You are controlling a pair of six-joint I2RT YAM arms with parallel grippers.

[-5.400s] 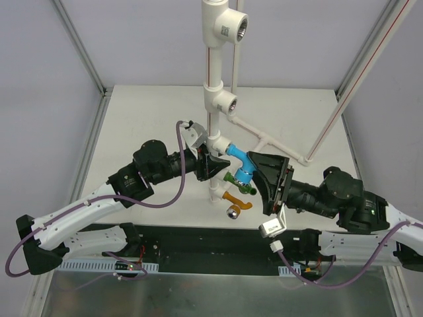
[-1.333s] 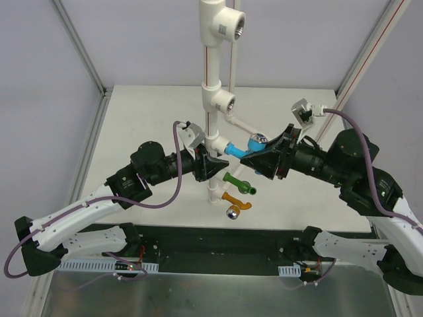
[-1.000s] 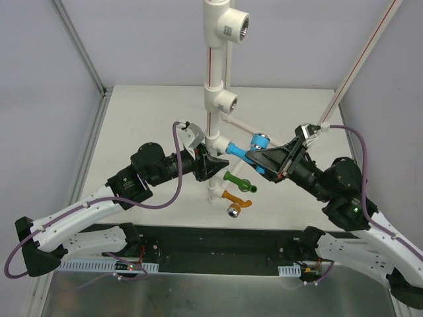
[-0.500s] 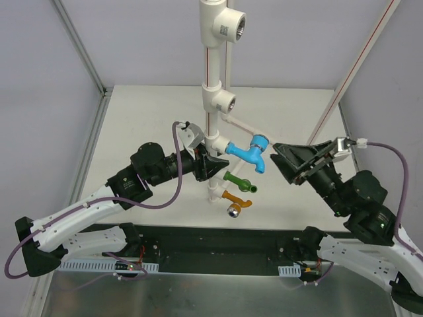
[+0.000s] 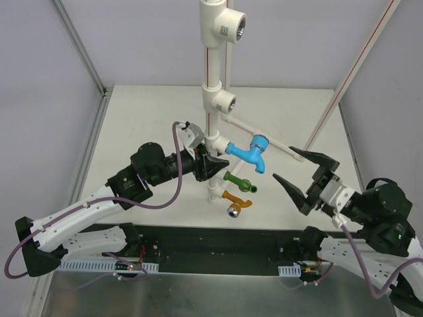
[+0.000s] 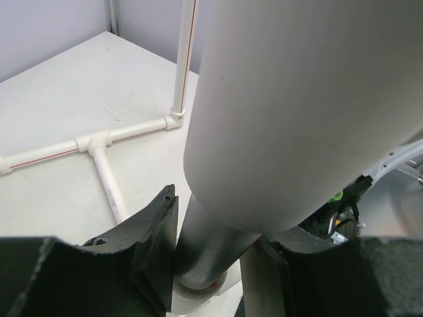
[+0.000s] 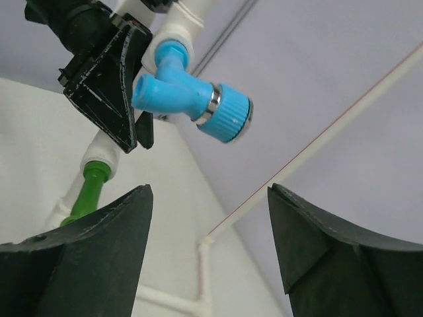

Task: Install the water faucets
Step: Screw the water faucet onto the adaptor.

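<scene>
Right gripper (image 5: 283, 164) spread wide, empty; your left gripper (image 5: 211, 165) clamps the white pipe (image 5: 209, 125).
Blue faucet (image 5: 250, 153) sits on the pipe, apart from your right gripper; green faucet (image 5: 236, 181) and orange faucet (image 5: 235, 200) below.

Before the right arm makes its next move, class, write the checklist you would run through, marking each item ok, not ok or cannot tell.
1. Left fingers clamped on the white pipe, steadying it: ok.
2. Right fingers open and apart from the blue tap: ok.
3. Blue tap seated in its fitting: ok. Screwed fully tight: cannot tell.
4. Green tap and orange tap on the pipe below it: ok.
5. Upper fittings filled: not ok, both openings bare.
</scene>
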